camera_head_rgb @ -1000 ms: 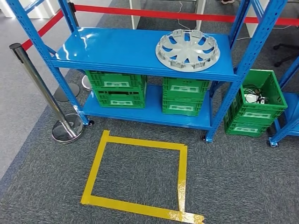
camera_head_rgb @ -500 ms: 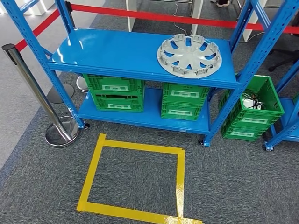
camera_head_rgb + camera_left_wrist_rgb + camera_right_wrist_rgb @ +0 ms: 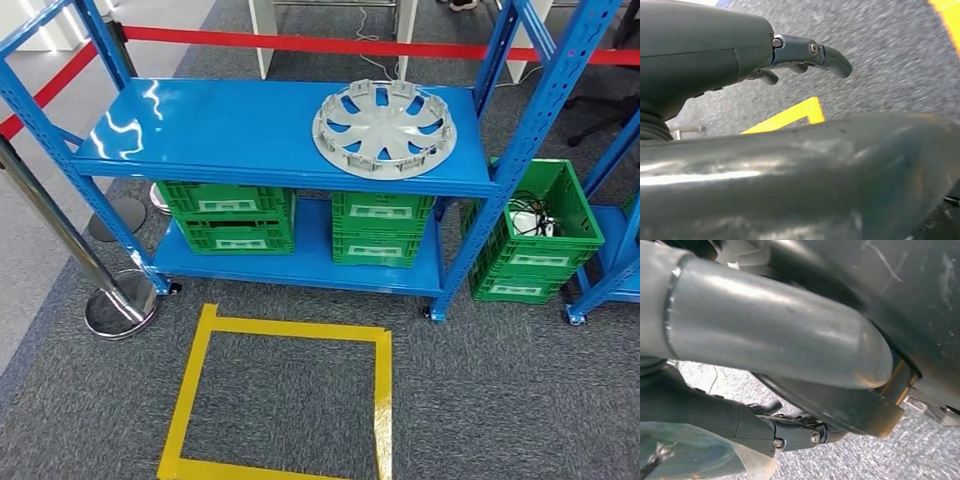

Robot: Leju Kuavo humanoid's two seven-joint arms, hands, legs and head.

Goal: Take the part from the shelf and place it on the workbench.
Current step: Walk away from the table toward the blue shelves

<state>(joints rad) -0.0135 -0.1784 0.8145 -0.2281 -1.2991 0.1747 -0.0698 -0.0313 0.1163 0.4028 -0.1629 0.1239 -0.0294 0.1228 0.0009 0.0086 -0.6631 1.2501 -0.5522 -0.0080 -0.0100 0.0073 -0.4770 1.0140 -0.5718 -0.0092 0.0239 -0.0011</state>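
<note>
The hubcap [image 3: 384, 128] lies flat on my shelf's [image 3: 226, 125] top board (right end). My left hand [image 3: 753, 55] hangs empty, fingers loosely extended; my right hand [image 3: 764, 427] likewise holds nothing.

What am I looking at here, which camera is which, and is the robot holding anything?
These come from a two-legged, human-shaped robot with two arms and fingered hands. The wide picture is from its head, looking forward and down at a blue shelf. On the top board lies a grey wheel cover, the part it should fetch. Green crates sit on the lower board, another green crate with cables stands on the carpet to the right, and a yellow tape square marks the floor in front. The two close, tilted pictures come from cameras at the wrists, with the arms hanging over the carpet. The left hand and the right hand hold nothing; their fingers look loosely spread.
</note>
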